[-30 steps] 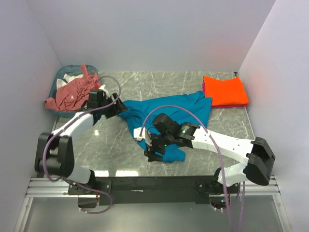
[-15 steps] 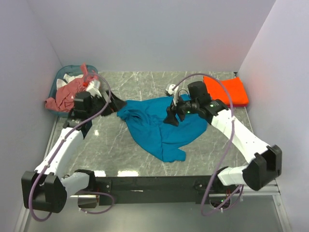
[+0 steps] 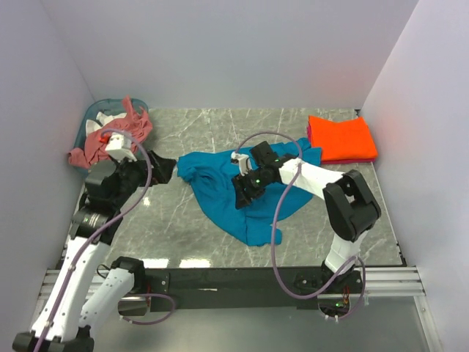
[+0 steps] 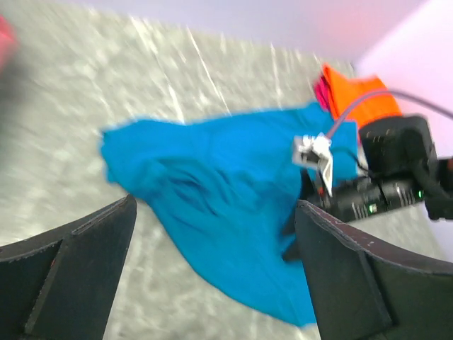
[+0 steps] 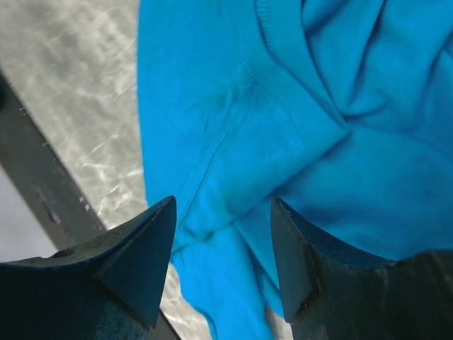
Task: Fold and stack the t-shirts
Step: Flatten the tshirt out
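The teal-blue t-shirt lies crumpled in the middle of the table; it also shows in the left wrist view and the right wrist view. The orange t-shirt lies folded at the back right. The salmon-pink t-shirt hangs out of the basket at the back left. My right gripper is open just above the teal shirt's middle, holding nothing. My left gripper is open and empty, raised left of the teal shirt's left edge.
A teal plastic basket with cloth stands at the back left corner. White walls close the table on three sides. The marble tabletop is bare in front of the shirt. A black rail runs along the near edge.
My right gripper has swung from the shirt's front down onto its middle. My left arm has lifted and pulled back a little to the left.
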